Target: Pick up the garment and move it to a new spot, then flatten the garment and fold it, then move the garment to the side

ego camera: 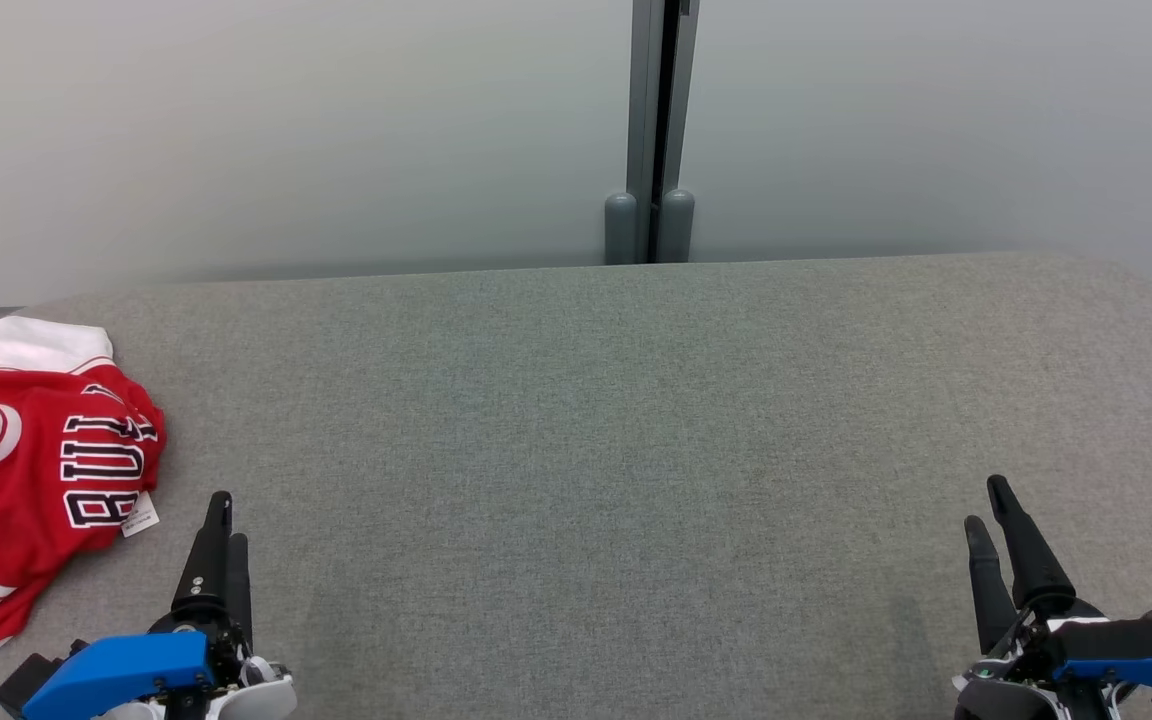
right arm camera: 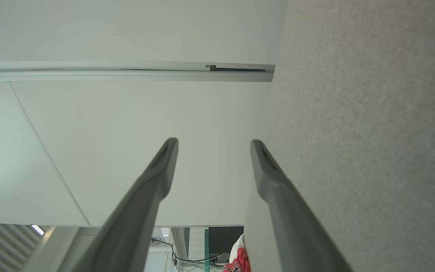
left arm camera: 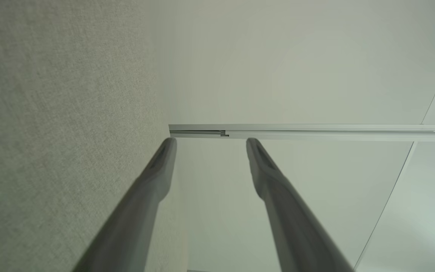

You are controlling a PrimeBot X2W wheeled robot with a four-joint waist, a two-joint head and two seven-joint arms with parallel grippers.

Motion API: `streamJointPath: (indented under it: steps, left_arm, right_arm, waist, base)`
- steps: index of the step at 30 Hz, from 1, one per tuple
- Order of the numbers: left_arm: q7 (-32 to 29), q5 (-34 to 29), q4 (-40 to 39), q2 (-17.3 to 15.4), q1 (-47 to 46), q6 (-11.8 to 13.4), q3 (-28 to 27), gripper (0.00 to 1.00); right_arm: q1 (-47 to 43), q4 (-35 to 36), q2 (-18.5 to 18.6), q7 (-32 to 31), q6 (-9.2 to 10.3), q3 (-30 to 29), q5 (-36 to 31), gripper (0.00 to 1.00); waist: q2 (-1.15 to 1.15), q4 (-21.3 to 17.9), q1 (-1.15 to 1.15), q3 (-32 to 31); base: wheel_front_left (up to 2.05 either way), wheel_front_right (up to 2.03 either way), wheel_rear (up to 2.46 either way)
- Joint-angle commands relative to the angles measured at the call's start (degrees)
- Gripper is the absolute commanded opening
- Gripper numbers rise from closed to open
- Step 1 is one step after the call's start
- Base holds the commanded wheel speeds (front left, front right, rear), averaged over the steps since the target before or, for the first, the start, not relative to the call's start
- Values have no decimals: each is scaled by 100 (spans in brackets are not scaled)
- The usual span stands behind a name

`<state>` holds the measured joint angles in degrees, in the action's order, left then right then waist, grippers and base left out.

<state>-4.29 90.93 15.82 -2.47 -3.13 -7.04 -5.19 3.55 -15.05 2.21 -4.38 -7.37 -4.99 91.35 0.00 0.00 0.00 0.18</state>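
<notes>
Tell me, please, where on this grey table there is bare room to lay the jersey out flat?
The whole middle of the table is bare, from the left fingers across to the right fingers and back to the far edge. Only the left end is taken, by the crumpled red jersey.

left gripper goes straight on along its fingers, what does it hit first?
The left gripper points across the table, with the jersey off to its left. First in line looks like the wall behind, though depth is unclear.
</notes>
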Motion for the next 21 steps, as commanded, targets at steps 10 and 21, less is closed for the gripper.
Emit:
streamJointPath:
  steps: [10, 21]
  left_arm:
    - [321, -1024, -246, -36, -70, 341, 280, 100]
    - [577, -2483, -307, -107, -36, 542, 628, 100]
  right_arm:
    - [35, 245, 29, 329, -6, 56, -1195, 100]
    - [-39, 435, 37, 586, -8, 74, -2819, 100]
  waist:
    - [0, 21, 0, 1]
    - [0, 59, 0, 11]
  base:
    - [0, 0, 0]
    - [0, 0, 0]
